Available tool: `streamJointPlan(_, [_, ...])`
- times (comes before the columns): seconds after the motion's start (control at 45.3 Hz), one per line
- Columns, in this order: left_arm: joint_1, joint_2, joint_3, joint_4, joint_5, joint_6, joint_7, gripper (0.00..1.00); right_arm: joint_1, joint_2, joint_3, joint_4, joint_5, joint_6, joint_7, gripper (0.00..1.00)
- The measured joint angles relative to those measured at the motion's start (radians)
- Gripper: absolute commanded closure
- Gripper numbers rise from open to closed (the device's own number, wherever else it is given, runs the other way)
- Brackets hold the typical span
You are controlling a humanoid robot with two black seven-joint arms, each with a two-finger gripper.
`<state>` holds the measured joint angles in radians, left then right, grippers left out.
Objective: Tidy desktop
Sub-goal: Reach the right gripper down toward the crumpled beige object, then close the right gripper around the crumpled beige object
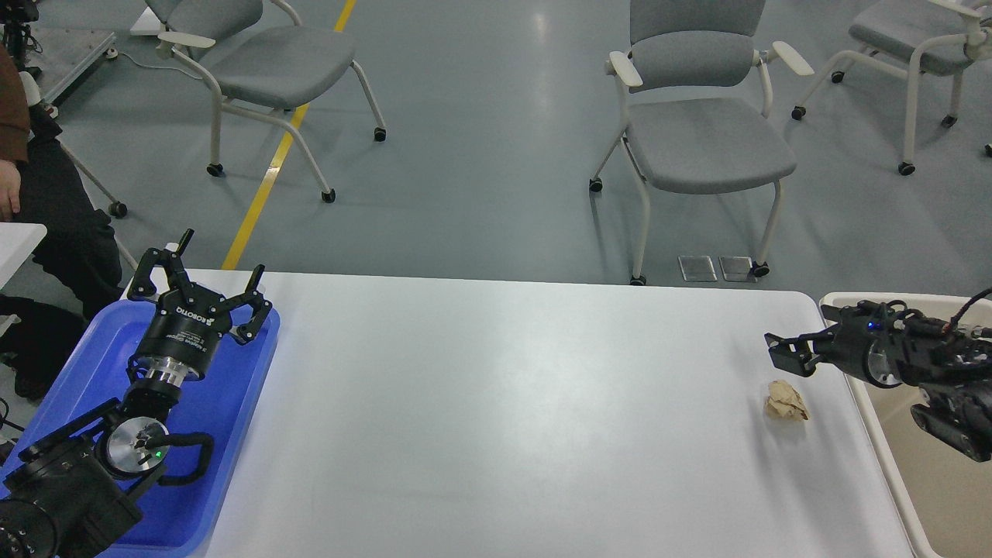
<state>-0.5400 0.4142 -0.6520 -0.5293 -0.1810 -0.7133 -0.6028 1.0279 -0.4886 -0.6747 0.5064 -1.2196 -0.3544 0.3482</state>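
Note:
The white desktop [504,403] fills the lower middle of the head view. A crumpled tan paper ball [786,401] lies on it near the right edge. My right gripper [784,353] reaches in from the right and hovers just above and behind the ball, apart from it. It is dark and seen side-on, so I cannot tell its fingers apart. My left gripper [221,260] is open and empty, pointing up over the far end of the blue tray [232,403] at the desktop's left edge.
A beige bin [930,480] stands against the desktop's right edge, under my right arm. Grey chairs [697,139] stand on the floor beyond the far edge. A person [46,201] sits at far left.

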Motion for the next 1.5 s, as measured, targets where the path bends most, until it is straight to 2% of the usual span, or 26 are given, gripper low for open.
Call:
streamJointPlan(0.53, [0.000, 0.000, 0.000, 0.000, 0.000, 0.000, 0.000, 0.02, -0.074, 0.063, -0.054, -0.020, -0.012, -0.016, 0.017, 0.01])
streamJointPlan(1.502, [0.000, 0.000, 0.000, 0.000, 0.000, 0.000, 0.000, 0.02, -0.166, 0.102, -0.052, -0.109, 0.003, -0.015, 0.019, 0.01])
